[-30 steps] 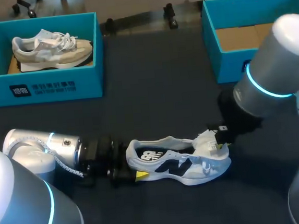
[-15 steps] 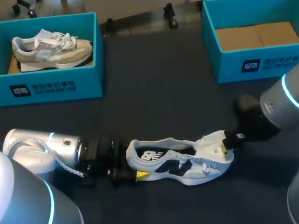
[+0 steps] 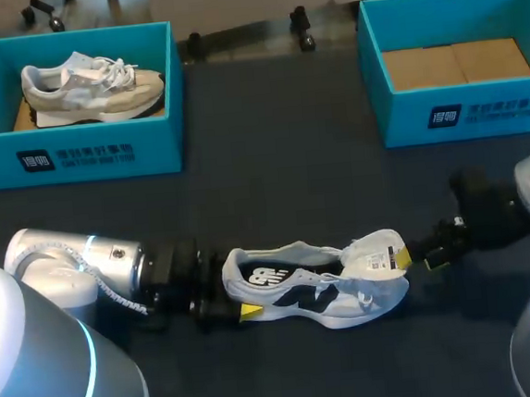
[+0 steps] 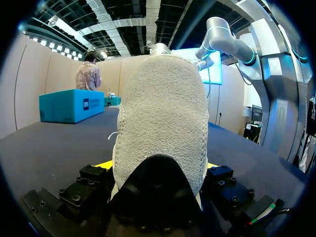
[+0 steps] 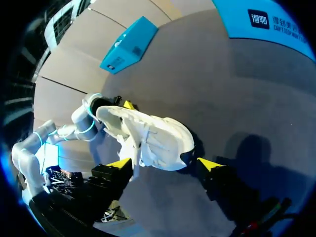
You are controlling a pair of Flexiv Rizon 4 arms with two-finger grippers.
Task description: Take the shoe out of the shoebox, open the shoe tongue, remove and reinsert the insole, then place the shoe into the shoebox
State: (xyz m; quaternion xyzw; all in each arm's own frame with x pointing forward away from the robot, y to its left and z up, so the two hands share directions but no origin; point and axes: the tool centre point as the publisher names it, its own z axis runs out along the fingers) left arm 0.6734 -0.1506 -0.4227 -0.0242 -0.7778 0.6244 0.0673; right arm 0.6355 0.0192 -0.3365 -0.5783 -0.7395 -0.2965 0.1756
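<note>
Fingers first: the left fingers (image 3: 250, 309) are clamped on the heel of the shoe (image 3: 315, 292), one on each side. In the left wrist view that fuzzy heel fills the whole gap between them. At the other end the right fingers (image 5: 118, 163) are spread wide with nothing gripped. In the right wrist view the toe sits ahead of them, roughly in line with the gap, with dark surface (image 3: 274, 198) showing on both sides of it. In the head view one yellow tip is right beside the tongue (image 3: 378, 247); can't tell if it's actually touching.

The shoe is white and pale blue with a dark logo on its side. It's lying on the surface on the near side, heel toward the left arm (image 3: 76, 261) and toe toward the right arm (image 3: 507, 205). It's rolled a bit so the opening faces up, and you can see the insole (image 3: 267, 275) inside. The tongue sticks out and flops toward the toe, label showing.

Further back, the right box (image 3: 480, 113) sits at the far right, open, with bare cardboard in the bottom. At the far left is the left box (image 3: 76, 157) with a beige shoe (image 3: 92, 83) lying in it. Both boxes are well apart from the shoe and the fingers.
</note>
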